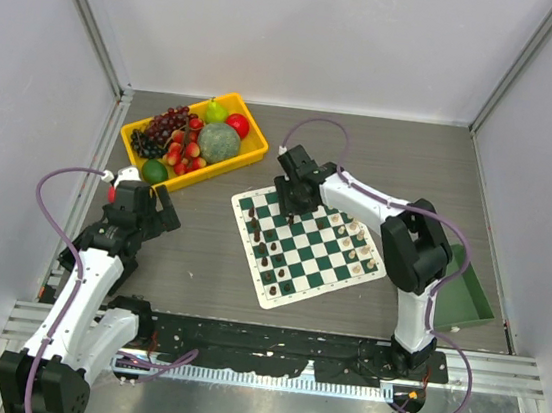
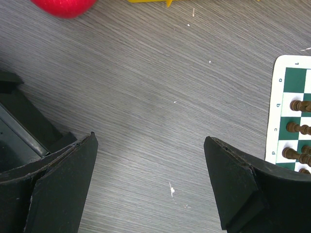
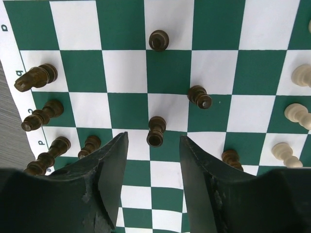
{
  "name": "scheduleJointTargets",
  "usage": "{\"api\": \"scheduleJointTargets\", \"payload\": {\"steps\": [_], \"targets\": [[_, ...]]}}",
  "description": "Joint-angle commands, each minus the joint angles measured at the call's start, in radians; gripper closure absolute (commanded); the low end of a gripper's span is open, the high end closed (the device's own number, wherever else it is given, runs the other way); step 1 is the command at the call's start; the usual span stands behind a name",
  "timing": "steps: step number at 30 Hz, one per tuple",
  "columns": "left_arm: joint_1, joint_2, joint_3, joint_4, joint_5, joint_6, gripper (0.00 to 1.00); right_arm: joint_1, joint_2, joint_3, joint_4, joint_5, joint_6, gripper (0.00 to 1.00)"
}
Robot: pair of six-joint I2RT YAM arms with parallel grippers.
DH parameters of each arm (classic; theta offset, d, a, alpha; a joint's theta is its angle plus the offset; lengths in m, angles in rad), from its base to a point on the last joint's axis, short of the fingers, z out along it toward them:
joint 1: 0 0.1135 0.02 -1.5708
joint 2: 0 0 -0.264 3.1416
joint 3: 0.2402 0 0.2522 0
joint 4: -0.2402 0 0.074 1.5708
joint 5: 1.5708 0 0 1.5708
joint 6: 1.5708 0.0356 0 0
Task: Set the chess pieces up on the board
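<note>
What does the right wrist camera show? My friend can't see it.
The half-open right gripper hangs over the green-and-white board, a dark chess piece standing untouched at the mouth of its black fingers. Other dark pieces stand around, and cream pieces line the right edge.

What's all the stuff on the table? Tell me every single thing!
board: one, green and white checks, middle of the table.
dark chess pieces: many, brown, mostly on the board's left side; too small to count.
cream chess pieces: several, on the board's right side.
yellow tray: one, far left.
fruit: a pile, purple, red and green, inside the yellow tray.
green tray: one, at the table's right edge.
table: one, grey wood.
left claw: black, open, over bare table.
right claw: black, half open, over the board by a dark piece.
</note>
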Motion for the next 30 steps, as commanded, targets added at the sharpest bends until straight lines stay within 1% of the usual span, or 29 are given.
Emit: {"api": "scheduleJointTargets", "payload": {"steps": [1,7,13,22,28,30], "targets": [[0.005,-0.014,0.006,0.005,-0.016,0.005,0.01,0.003,0.015,0.037,0.019,-0.019,0.017,0.49],[0.005,-0.009,0.007,0.007,-0.01,0.005,0.01,0.002,0.032,0.032,0.019,-0.019,0.014,0.54],[0.005,-0.014,0.004,0.004,-0.013,0.004,0.01,0.002,0.036,0.04,0.021,-0.017,0.014,0.61],[0.005,-0.015,0.004,0.005,-0.012,0.004,0.01,0.002,0.03,0.041,0.019,-0.023,0.006,0.76],[0.005,-0.011,0.006,0.007,-0.01,0.004,0.01,0.003,0.001,0.051,0.021,-0.025,0.011,0.79],[0.005,-0.011,0.004,0.007,-0.009,0.002,0.01,0.002,-0.007,0.077,0.021,-0.028,0.009,0.78]]}}
